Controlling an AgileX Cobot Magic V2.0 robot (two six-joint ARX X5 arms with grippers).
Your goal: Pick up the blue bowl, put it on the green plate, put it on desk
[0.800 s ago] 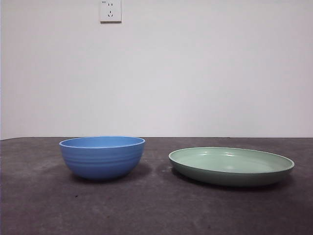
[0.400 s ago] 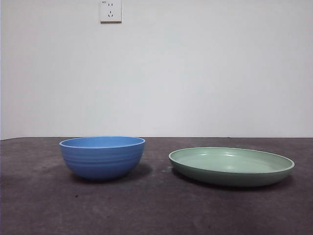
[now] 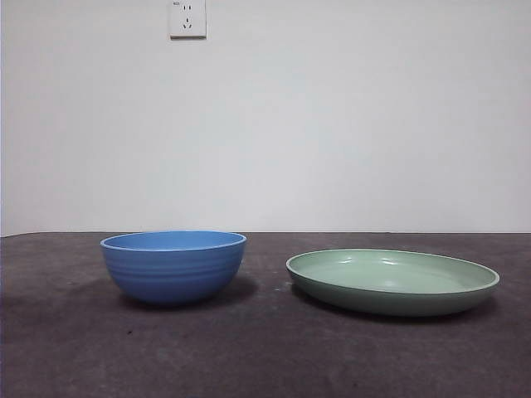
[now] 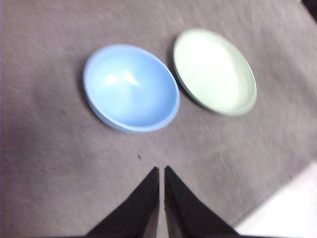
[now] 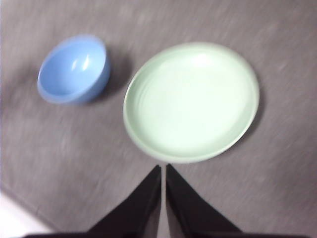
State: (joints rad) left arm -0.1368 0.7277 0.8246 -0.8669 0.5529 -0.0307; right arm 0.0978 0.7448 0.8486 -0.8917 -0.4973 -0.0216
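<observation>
The blue bowl [image 3: 174, 265] stands upright and empty on the desk [image 3: 249, 356], left of the green plate [image 3: 392, 282], with a small gap between them. Neither gripper appears in the front view. High above the desk, my left gripper [image 4: 161, 171] hangs shut, short of the blue bowl [image 4: 131, 87], with the green plate [image 4: 215, 69] beside it. My right gripper [image 5: 163, 168] is also shut and held high, just short of the green plate's [image 5: 190, 101] near rim; the blue bowl [image 5: 74, 68] lies off to one side.
A white wall with a socket [image 3: 187, 18] rises behind the desk. The desk's edge [image 4: 277, 198] shows as a pale strip in the left wrist view, and another pale corner [image 5: 17, 218] shows in the right wrist view.
</observation>
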